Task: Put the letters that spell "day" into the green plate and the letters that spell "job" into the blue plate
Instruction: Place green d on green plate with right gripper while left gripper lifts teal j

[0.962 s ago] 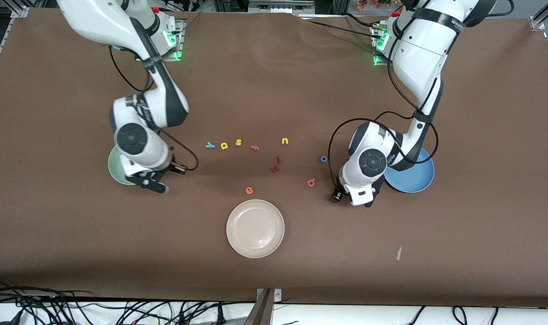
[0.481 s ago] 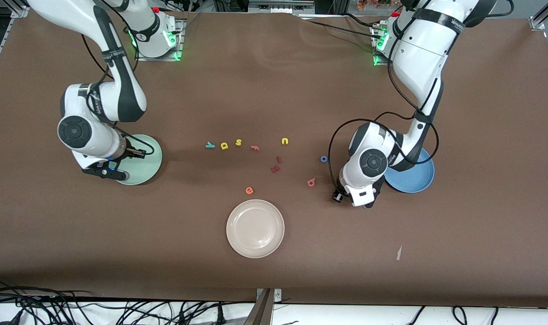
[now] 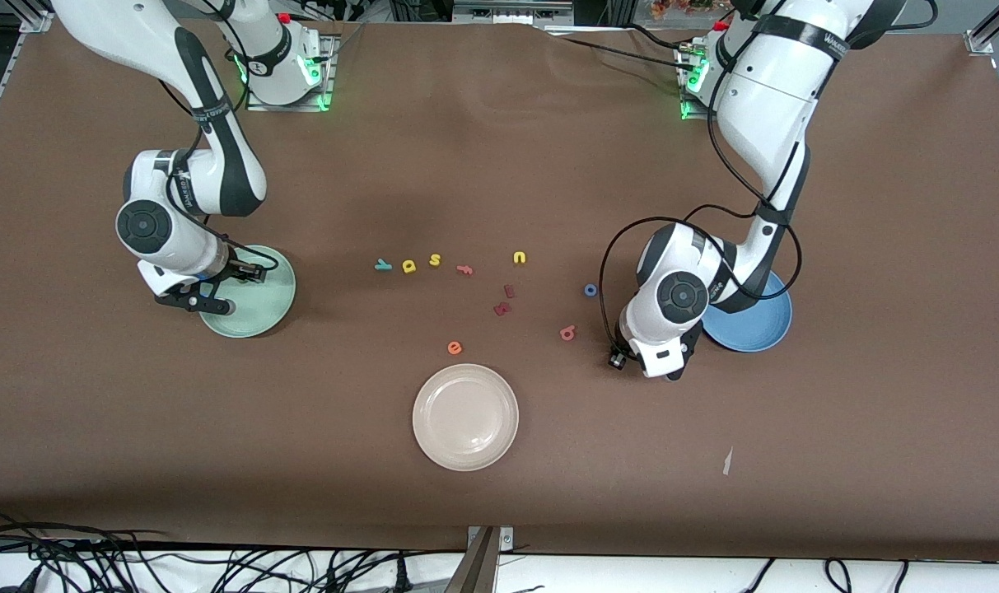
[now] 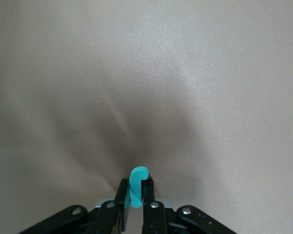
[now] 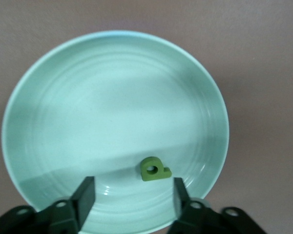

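Hanging over the green plate [image 5: 19, 97], the right gripper [image 5: 132, 192] is seen with its fingers spread apart and nothing between them. A dark green d [image 5: 154, 169] lies on the plate, between the open fingers and inside the rim nearest the gripper; most of the plate's floor is left bare. The plate [image 3: 260, 317] sits toward the right arm's end of the table.

The left gripper [image 4: 136, 192] is pinched on a teal j [image 4: 137, 185], which stands upright between the fingertips; only bare brown table [image 4: 146, 73] is seen around it. In the front view this gripper [image 3: 668, 371] is placed just beside the blue plate [image 3: 758, 329], over the table rather than over the plate, whose rim is partly covered by the arm.

Between the two arms the loose letters are spread: a teal y [image 3: 382, 264], a yellow a [image 3: 409, 265], a blue o [image 3: 590, 290] and a pink b [image 3: 567, 333], each apart from its neighbours. A white plate [image 3: 465, 417] lies nearer the front camera, with open table around it.
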`<control>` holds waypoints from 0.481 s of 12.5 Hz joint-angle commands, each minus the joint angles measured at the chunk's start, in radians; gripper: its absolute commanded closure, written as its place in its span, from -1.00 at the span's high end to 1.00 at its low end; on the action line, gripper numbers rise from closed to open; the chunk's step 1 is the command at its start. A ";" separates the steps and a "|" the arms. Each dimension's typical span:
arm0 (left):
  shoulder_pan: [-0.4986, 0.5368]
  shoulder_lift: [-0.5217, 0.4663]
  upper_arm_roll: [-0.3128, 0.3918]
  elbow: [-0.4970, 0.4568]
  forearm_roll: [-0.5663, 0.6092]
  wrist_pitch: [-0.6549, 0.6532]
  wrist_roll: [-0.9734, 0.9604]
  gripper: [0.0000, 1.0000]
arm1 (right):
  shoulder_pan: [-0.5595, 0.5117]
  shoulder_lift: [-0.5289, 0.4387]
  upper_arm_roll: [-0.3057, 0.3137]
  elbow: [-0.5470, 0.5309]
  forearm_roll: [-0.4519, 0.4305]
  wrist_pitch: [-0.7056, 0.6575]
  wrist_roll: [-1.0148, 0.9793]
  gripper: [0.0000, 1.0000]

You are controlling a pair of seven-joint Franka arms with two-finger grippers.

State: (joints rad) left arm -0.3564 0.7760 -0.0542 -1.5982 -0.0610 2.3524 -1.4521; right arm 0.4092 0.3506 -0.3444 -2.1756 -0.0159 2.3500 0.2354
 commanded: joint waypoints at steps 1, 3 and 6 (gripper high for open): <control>-0.004 0.000 0.013 -0.032 -0.008 -0.012 -0.008 -0.91 | 0.008 -0.013 0.005 0.110 0.005 -0.145 -0.013 1.00; -0.004 0.003 0.013 -0.032 0.010 -0.012 -0.008 -1.00 | 0.005 0.002 0.005 0.180 0.005 -0.207 -0.016 1.00; -0.001 -0.001 0.011 -0.031 0.024 -0.019 0.001 -1.00 | 0.019 0.010 0.008 0.220 0.005 -0.216 -0.018 1.00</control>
State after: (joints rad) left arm -0.3565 0.7759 -0.0543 -1.5984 -0.0598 2.3523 -1.4517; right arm 0.4222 0.3462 -0.3389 -1.9878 -0.0159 2.1554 0.2333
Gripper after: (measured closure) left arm 0.890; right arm 0.000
